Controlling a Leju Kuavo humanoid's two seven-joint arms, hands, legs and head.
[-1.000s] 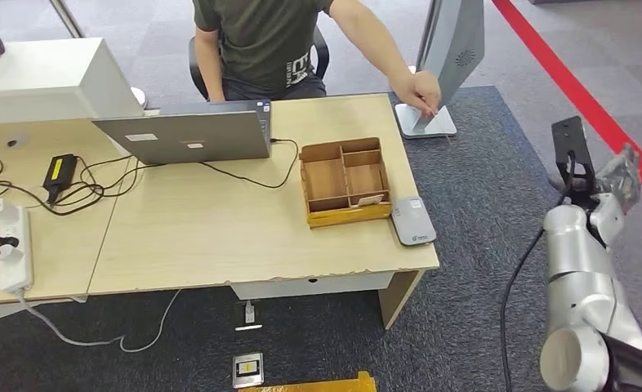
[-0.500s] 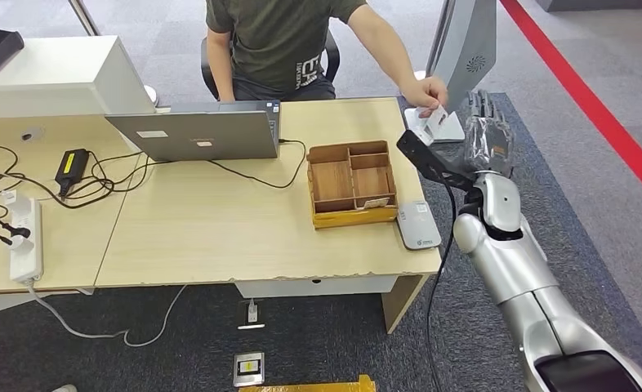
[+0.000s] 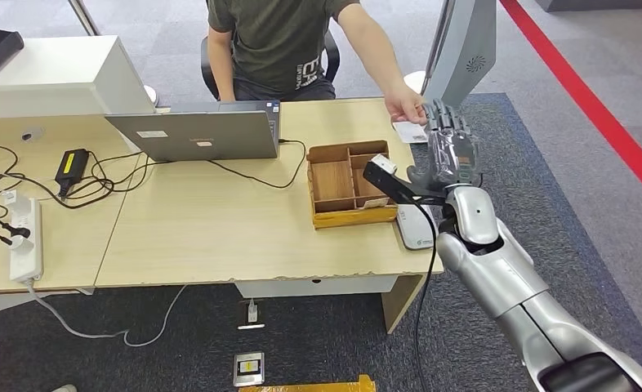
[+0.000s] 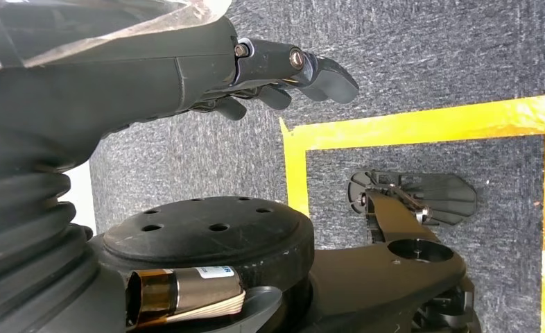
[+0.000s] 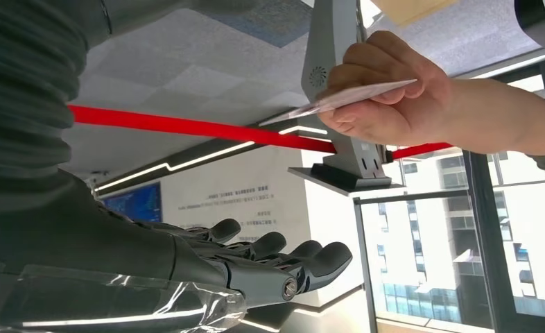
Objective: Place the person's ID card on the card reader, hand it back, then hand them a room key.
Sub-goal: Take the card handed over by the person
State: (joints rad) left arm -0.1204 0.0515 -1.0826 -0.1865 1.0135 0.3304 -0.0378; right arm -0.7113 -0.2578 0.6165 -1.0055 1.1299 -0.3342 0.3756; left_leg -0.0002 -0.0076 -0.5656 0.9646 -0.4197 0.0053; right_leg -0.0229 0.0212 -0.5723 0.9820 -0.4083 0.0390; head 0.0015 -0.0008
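Observation:
The person across the desk holds a white ID card [image 3: 409, 131] in one hand [image 3: 403, 104], out over the desk's far right corner. My right hand [image 3: 451, 151] is raised just right of the card, fingers straight and apart, holding nothing. In the right wrist view the card [image 5: 339, 101] sits pinched in the person's hand [image 5: 394, 104], well apart from my fingers [image 5: 283, 258]. The grey card reader [image 3: 416, 226] lies on the desk's front right, below my wrist. My left hand [image 4: 277, 66] hangs over the floor, loosely open and holding nothing.
A wooden compartment box [image 3: 312, 189] stands left of the reader with a pale card [image 3: 372, 201] in its front right cell. A laptop [image 3: 195, 135], cables, a charger [image 3: 71, 166] and a power strip [image 3: 25, 237] fill the desk's left. A grey kiosk stand [image 3: 467, 41] rises behind.
My right arm has swung in from the right side to the desk's right edge, hand raised. The person has kept an arm stretched out and holds the card toward my hand.

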